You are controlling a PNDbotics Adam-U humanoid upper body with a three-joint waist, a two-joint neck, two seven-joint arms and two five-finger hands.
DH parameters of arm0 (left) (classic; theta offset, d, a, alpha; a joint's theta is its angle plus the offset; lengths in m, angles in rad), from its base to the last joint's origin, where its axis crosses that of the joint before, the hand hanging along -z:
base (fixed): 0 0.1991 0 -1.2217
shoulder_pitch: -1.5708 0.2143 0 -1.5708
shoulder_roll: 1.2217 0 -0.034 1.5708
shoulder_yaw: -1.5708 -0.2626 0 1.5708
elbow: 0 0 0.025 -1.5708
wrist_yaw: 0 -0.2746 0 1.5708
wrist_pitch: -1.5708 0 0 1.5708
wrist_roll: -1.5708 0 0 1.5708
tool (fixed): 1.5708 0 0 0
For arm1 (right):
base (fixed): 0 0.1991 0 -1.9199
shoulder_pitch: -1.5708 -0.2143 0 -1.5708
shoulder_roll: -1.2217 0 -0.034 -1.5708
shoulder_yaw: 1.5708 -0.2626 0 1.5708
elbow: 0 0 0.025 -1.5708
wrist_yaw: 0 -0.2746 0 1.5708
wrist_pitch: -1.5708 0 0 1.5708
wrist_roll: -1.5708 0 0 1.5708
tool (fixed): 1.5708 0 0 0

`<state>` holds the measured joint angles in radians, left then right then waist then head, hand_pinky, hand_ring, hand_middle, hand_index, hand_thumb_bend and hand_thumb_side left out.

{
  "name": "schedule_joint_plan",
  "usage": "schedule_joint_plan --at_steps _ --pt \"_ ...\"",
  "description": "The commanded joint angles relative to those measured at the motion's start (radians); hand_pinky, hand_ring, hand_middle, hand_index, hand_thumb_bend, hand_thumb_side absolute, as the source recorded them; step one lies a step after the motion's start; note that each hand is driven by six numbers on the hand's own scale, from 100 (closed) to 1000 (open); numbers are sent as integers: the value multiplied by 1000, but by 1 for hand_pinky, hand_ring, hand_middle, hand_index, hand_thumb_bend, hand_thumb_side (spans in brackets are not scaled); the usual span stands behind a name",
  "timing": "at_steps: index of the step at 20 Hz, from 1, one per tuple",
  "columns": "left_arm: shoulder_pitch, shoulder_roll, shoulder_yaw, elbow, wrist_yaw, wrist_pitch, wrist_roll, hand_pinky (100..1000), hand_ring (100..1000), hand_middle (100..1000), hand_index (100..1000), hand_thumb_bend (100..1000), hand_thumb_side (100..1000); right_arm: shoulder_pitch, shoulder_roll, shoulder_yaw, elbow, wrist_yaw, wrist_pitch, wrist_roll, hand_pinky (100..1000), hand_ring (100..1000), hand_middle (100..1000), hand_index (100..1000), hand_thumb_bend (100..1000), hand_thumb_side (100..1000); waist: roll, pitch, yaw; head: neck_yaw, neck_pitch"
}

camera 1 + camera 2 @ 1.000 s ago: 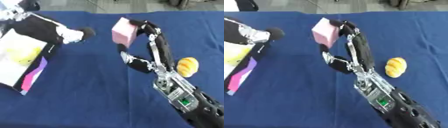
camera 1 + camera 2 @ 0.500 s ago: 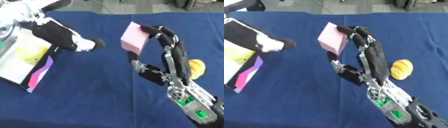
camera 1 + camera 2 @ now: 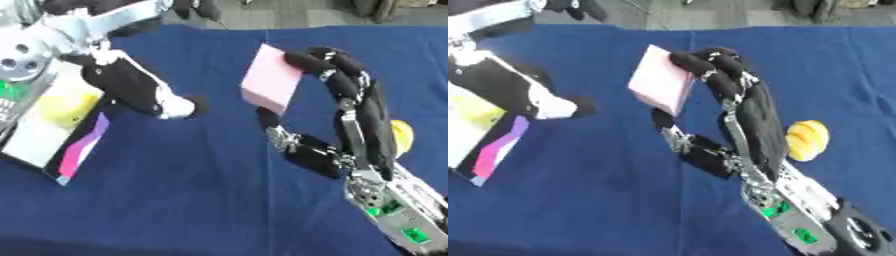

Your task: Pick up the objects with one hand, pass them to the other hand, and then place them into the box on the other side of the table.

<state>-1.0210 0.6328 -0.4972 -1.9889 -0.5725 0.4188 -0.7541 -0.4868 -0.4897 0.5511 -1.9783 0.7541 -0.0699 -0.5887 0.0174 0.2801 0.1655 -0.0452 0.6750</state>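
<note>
A dark blue cloth (image 3: 192, 200) covered my table, and beyond its far edge lay a strip of grey floor (image 3: 710, 12).

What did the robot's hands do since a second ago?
The right hand kept hold of the pink block while the left hand reached closer toward it. The yellow-orange thing stayed on the blue table, and the box stayed at the left.

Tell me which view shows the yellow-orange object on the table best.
The right eye view: the yellow-orange object lies clear beside the right hand. In the left eye view that hand's arm covers most of it, leaving only a sliver.
</note>
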Motion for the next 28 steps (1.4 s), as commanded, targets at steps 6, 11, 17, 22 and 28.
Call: schedule_joint_plan --at_steps 6,11,17,22,28 --pt "-36 -25 1 -11 1 67 -4 868 823 812 933 575 375 -48 3 13 -22 -17 -20 16 780 592 514 653 100 100 2 -11 0 6 -13" --pt "-45 -42 -7 -11 7 90 48 864 817 803 920 616 357 -68 14 18 -22 -20 -37 14 779 593 516 651 100 100 3 -12 0 12 -15" --pt "-49 -55 -15 -11 27 121 130 849 797 776 870 635 329 -86 22 27 -22 -25 -60 18 779 593 515 649 100 100 3 -11 -1 -6 -4" --pt "-48 -53 -25 -11 69 134 170 844 794 770 866 615 298 -90 23 27 -22 -21 -72 9 780 594 516 645 100 100 3 -7 -2 -14 8" --pt "-52 -53 -43 -6 87 132 145 844 795 775 861 608 271 -91 24 27 -22 1 -88 -3 781 595 516 643 100 100 4 -4 -3 6 11"
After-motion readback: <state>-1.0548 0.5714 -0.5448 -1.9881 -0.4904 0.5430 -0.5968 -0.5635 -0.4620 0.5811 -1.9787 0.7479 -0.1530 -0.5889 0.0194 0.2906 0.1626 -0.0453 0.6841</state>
